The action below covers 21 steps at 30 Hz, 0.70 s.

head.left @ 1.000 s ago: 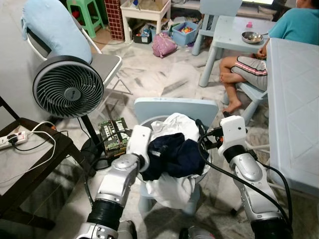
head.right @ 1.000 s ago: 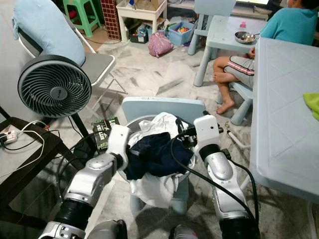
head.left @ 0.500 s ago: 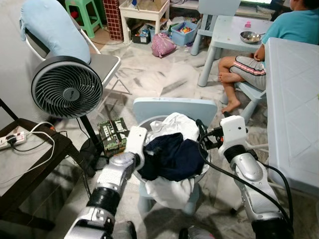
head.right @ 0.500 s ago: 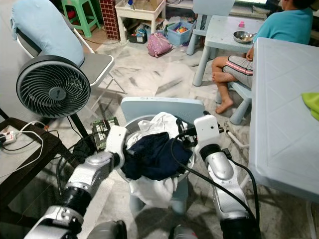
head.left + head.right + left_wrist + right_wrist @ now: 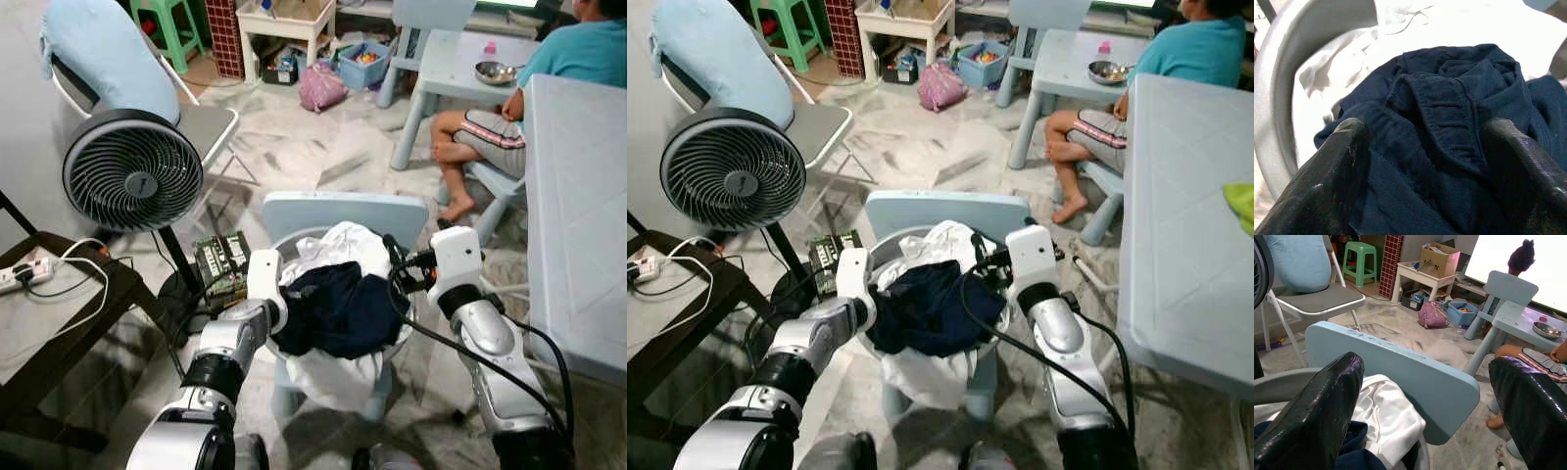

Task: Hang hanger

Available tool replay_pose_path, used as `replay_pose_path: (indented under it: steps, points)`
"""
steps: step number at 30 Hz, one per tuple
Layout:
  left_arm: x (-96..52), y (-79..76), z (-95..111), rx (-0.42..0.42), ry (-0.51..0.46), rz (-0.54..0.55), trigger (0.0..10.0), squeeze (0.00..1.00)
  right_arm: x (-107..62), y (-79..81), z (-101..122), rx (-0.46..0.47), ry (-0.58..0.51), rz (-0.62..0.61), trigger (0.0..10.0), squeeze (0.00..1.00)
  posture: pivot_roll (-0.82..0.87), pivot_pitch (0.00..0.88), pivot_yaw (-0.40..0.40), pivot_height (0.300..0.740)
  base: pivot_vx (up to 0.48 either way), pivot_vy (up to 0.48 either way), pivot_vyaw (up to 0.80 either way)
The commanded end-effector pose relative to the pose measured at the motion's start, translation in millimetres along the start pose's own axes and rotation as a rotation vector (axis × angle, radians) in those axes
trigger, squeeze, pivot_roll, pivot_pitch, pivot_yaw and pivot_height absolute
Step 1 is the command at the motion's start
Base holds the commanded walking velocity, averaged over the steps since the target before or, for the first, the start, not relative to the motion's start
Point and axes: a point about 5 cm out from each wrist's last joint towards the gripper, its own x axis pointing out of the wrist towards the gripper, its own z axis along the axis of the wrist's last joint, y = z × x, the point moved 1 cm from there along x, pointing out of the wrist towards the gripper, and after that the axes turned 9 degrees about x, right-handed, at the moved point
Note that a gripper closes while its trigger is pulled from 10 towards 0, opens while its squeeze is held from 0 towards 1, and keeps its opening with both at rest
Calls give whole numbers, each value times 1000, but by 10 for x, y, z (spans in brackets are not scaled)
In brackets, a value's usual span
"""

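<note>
Navy garment [image 5: 1449, 122] between left gripper [image 5: 1425, 161] fingers.

Hidden under the navy cloth [image 5: 340, 305] and white cloth [image 5: 340, 251]: most of the basket [image 5: 884, 246]. Cut off at the frame edge: person [image 5: 549, 83], table [image 5: 578, 215].

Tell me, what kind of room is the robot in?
Most likely a family living room or playroom. There's a fan on a stand, a small kids' table with a person sitting at it, and a laundry basket on a little chair.
</note>
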Motion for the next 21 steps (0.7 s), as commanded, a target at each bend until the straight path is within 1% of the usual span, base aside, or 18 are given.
replay_pose_path:
  steps: [1,2,3,4,5,7,8,14,21]
  points:
    - [15,-10,0,-27,8,-11,10000,0,-1,-17,66,-11,-21,3,10000,0,-45,71,8,740,0,0,0]
    - [30,-33,-4,-53,19,-32,10000,0,-11,-26,64,-13,-20,-1,10000,0,-55,71,11,740,0,0,0]
    - [49,-71,-4,-72,31,-56,5961,0,-22,-31,63,-14,-19,-3,10000,0,-61,74,12,740,0,0,0]
    - [49,-71,-4,-72,31,-56,5961,0,-22,-31,63,-14,-19,-3,10000,0,-61,74,12,740,0,0,0]
    - [68,-109,-2,-77,42,-75,1922,0,-33,-29,60,-15,-19,-4,10000,0,-61,74,12,740,0,0,0]
    - [78,-133,1,-78,48,-88,1922,0,-40,-24,58,-15,-18,-4,10000,0,-61,74,12,740,0,0,0]
    - [90,-162,8,-69,51,-100,0,0,-46,-22,62,-16,-18,-3,10000,0,-71,76,12,740,0,0,0]
    - [114,-205,-7,-57,68,-114,0,0,-58,-22,76,-26,-19,-2,10000,0,-81,76,13,740,0,0,0]
    - [124,-245,-92,-22,95,-134,0,0,-60,-34,81,-29,-17,-7,10000,0,-82,79,15,740,0,0,0]
